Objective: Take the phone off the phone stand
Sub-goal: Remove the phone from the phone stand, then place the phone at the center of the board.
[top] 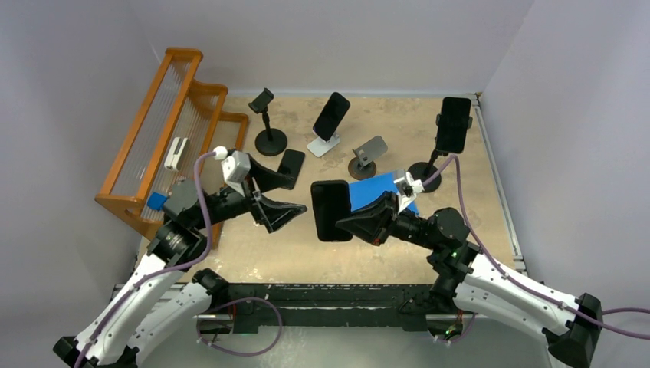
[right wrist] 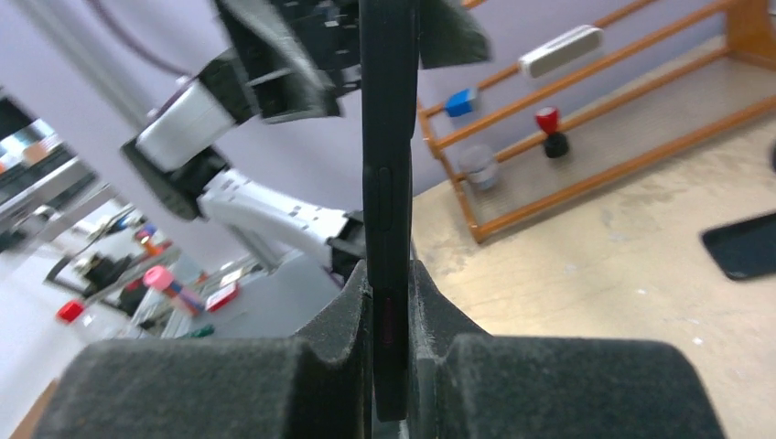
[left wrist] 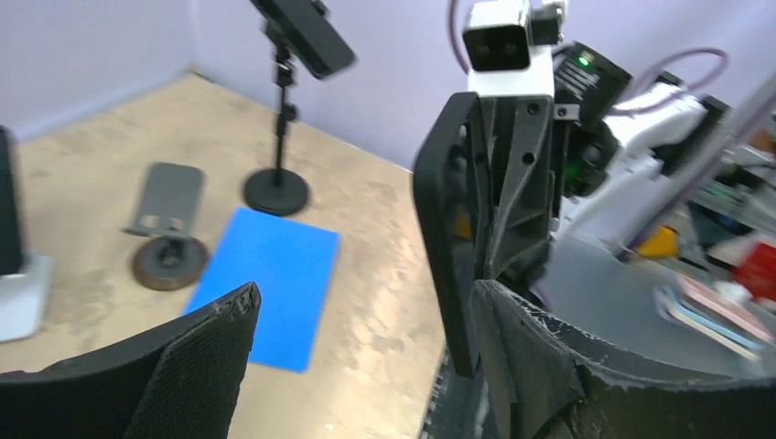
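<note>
Two arms meet above the table in the top view: the right gripper [top: 343, 220] clamps the phone [top: 331, 210] upright in mid-air, clear of every stand, and the left gripper [top: 290, 217] gapes beside it. The left wrist view shows those fingers spread, touching nothing. The right wrist view shows the phone pinched edge-on. Removal looks done; next comes a steady set-down, perhaps on the blue mat [top: 375, 188].

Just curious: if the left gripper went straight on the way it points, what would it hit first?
Most likely the slim black smartphone clamped in the right gripper; the open left gripper points toward it, though the exact depth is unclear.
</note>
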`<action>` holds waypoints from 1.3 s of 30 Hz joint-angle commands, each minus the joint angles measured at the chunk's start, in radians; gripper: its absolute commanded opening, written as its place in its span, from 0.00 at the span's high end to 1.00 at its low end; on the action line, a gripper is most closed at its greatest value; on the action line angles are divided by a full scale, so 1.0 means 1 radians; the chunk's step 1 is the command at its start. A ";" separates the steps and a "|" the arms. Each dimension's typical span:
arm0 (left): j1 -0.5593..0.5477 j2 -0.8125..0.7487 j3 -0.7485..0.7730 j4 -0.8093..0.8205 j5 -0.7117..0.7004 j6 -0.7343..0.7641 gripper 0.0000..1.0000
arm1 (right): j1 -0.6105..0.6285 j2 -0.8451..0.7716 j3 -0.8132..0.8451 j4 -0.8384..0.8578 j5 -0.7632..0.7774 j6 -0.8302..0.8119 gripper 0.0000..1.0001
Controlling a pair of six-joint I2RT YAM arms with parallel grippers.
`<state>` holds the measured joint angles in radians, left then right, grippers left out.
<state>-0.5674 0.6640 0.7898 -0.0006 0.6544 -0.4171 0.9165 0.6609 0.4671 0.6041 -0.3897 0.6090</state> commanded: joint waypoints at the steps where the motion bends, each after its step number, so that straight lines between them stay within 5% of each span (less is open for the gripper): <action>1: 0.001 -0.037 -0.030 -0.028 -0.245 0.158 0.16 | 0.001 -0.005 0.036 -0.060 0.277 0.010 1.00; 9: 0.002 0.007 -0.055 -0.033 -0.476 0.212 0.14 | 0.002 0.126 0.034 -0.138 0.408 0.108 1.00; 27: 0.002 -0.099 -0.111 -0.093 -0.449 0.225 0.18 | 0.001 0.694 0.186 0.133 0.516 0.378 1.00; 39: 0.002 -0.112 -0.107 -0.108 -0.465 0.221 0.18 | -0.042 0.903 0.325 0.167 0.570 0.526 1.00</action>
<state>-0.5674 0.5564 0.6743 -0.1234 0.2100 -0.2142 0.8970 1.5501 0.6968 0.6502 0.1425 1.0622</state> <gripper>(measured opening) 0.821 0.119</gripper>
